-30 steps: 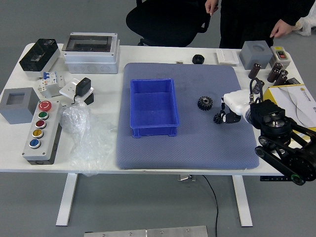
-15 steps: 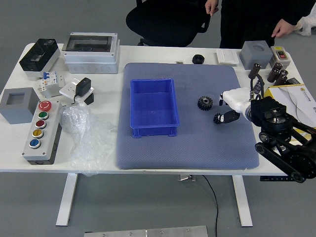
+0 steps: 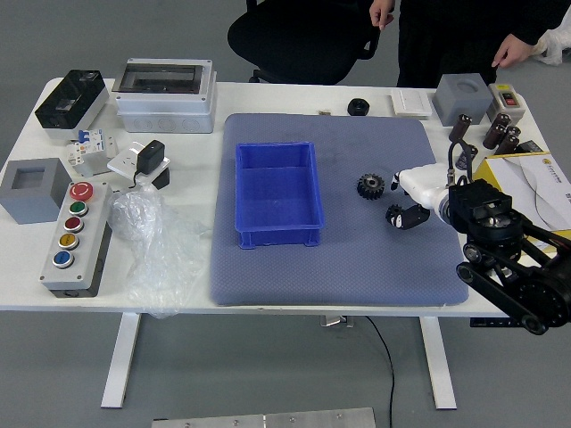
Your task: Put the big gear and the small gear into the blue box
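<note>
Reaching in from the right over the white worktop [image 3: 196,156], the right robot hand [image 3: 398,200] hangs low at the small gear [image 3: 393,214], its fingers parted, one above and a dark one just beside the little piece. Nothing looks gripped to me, though from where I stand I cannot tell whether a fingertip touches the gear. The left arm is out of view. I take the step in hand to be picking up the small gear, with neither gear in the blue box [image 3: 278,196] so far. The next move calls for bringing the fingers together squarely on the gear's sides, then lifting it clear of the big gear [image 3: 370,186], which sits so near that a careless sweep could nudge it.

The small gear is dark and lies on the blue-grey mat [image 3: 348,276], half lost against the black fingers, though I can make out some of its teeth. The big gear, also black, lies flat with a toothed rim and a lighter ring around its middle, between the robot hand and the box. Across the worktop a person in dark clothes stands with one hand [image 3: 382,12] by the black chair [image 3: 299,36] and the other [image 3: 511,51] lowered, both away from the gears
</note>
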`<control>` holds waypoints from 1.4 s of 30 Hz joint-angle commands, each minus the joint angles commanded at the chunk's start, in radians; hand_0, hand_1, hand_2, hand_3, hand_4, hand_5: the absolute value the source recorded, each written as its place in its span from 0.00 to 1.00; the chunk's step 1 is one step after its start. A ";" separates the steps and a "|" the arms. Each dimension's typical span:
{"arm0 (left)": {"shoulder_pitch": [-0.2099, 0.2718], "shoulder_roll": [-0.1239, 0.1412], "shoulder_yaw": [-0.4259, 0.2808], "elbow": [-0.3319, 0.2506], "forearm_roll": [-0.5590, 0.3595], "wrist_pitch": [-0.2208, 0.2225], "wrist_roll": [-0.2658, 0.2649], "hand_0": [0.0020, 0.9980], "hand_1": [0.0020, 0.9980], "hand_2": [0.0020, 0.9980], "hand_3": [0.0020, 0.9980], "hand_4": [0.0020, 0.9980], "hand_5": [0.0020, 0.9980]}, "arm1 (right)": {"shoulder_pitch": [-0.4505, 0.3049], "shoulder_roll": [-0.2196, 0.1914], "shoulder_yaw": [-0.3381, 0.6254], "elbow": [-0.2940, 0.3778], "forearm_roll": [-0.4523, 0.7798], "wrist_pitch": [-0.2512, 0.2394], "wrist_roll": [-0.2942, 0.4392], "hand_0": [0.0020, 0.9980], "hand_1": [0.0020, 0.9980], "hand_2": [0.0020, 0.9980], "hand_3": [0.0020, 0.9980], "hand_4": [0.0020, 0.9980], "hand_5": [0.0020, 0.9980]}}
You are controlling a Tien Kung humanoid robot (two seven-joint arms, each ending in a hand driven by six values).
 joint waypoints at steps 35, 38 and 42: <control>-0.002 -0.005 -0.002 -0.002 0.007 -0.001 -0.001 0.86 0.83 0.82 0.77 0.59 0.37 | -0.014 0.029 -0.019 -0.044 -0.043 -0.036 0.000 0.49 0.48 0.59 0.63 0.72 0.34; -0.002 -0.006 -0.001 -0.002 0.006 -0.001 -0.001 0.86 0.83 0.82 0.77 0.59 0.37 | -0.015 0.031 -0.020 -0.046 -0.043 -0.037 0.001 0.49 0.48 0.59 0.63 0.72 0.34; -0.002 -0.006 0.000 -0.002 0.006 -0.001 -0.001 0.86 0.83 0.82 0.77 0.59 0.37 | -0.016 0.034 -0.021 -0.049 -0.045 -0.040 0.001 0.49 0.48 0.58 0.62 0.69 0.33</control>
